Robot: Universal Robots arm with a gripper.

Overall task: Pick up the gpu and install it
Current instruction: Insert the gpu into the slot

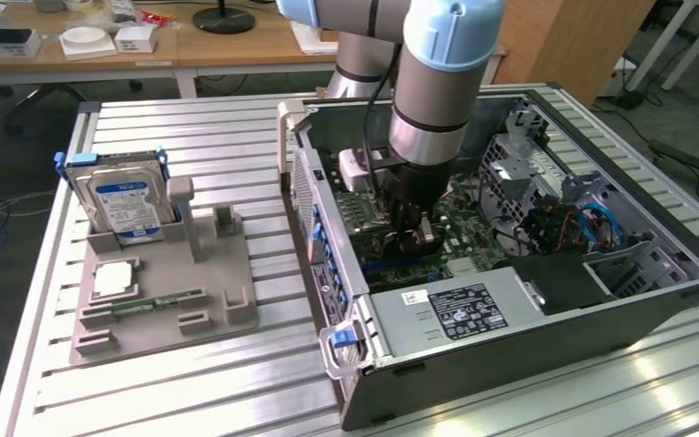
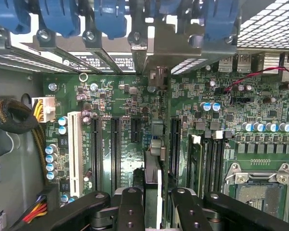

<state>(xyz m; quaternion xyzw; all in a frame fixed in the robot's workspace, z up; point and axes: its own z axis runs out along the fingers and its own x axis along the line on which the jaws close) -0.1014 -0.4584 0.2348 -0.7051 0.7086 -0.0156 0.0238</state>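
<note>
Exterior view
Arm [image 1: 429, 100]: reaches straight down into the open case [image 1: 641, 300], which lies on its side on the slatted table [image 1: 204, 391].
Gripper [image 1: 408, 228]: low over the board [image 1: 471, 228], in the half nearer the exterior view's left.
Tray [image 1: 167, 300]: stands well apart from the case, on the exterior view's left. The drive [image 1: 125, 196] is upright in it and the green stick [image 1: 143, 305] lies flat.

Wrist view
Gpu [image 2: 152, 178]: seen edge-on as a thin dark card running away from the camera among the long black slots [image 2: 115, 144].
Fingers [image 2: 130, 207]: pinching the gpu from both sides, one on each face.
Which slot: I cannot tell whether the card's edge is in a slot or only above one.
Far end: the card points at the rear openings under the blue latches [image 2: 111, 14], and a pale metal piece [image 2: 158, 76] stands there in line with it.
Neighbours: the CPU socket [image 2: 260, 187] is well aside, and the yellow-and-black cables [image 2: 38, 144] are clear of the card.

Doing it well
Alignment: to my eye the card should stay parallel to the slot, with no twist.
Push: straight down and evenly along the edge, since a tilted card would likely jam.
Bracket end: it should probably slip into its rear opening as the edge seats.
Risk: the small capacitors [image 2: 211, 106] beside the slots could be scraped.
</note>
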